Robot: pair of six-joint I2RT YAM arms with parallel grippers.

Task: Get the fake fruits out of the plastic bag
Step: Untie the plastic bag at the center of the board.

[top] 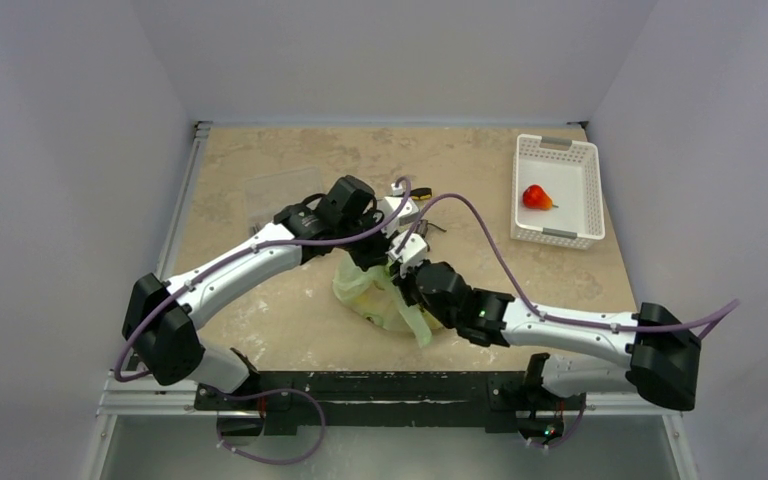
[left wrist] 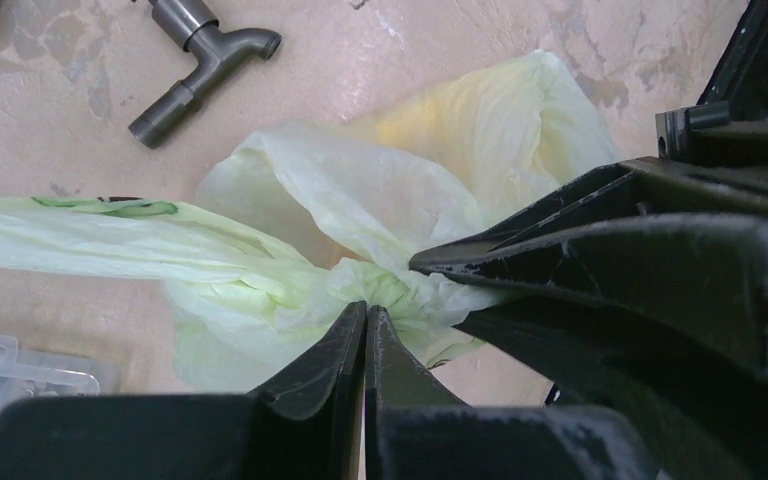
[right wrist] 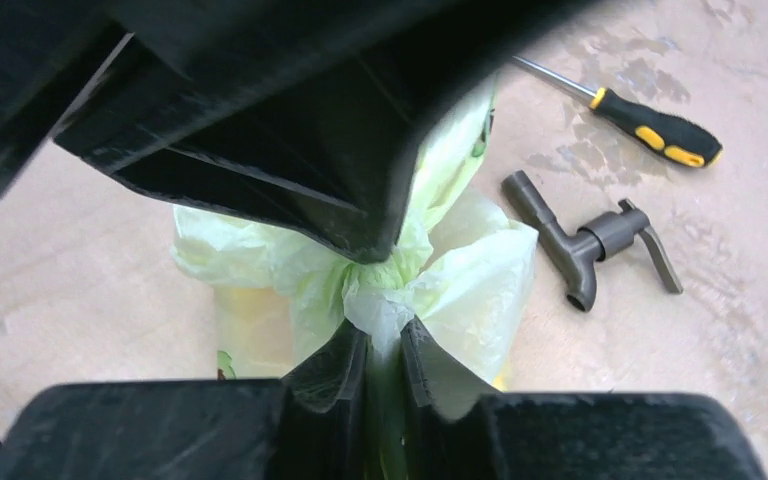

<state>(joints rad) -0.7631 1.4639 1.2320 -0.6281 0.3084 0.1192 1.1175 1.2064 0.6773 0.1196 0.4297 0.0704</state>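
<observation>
The pale yellow-green plastic bag (top: 378,296) lies bunched at mid-table between both arms. In the left wrist view my left gripper (left wrist: 366,308) is shut, its tips pinching the gathered top of the plastic bag (left wrist: 290,210). My right gripper (right wrist: 385,340) is shut on the same gathered neck from the opposite side, with film showing between its jaws. The two grippers almost touch tip to tip. A yellow fake fruit (left wrist: 422,122) shows dimly through the film; the bag hides the rest of its contents. A red fake fruit (top: 535,197) lies in the white basket (top: 590,190).
A yellow-and-black screwdriver (right wrist: 655,125) and a grey tap (right wrist: 585,240) lie on the table just beyond the bag. A clear plastic box (top: 280,192) sits to the far left of it. The basket stands at the back right.
</observation>
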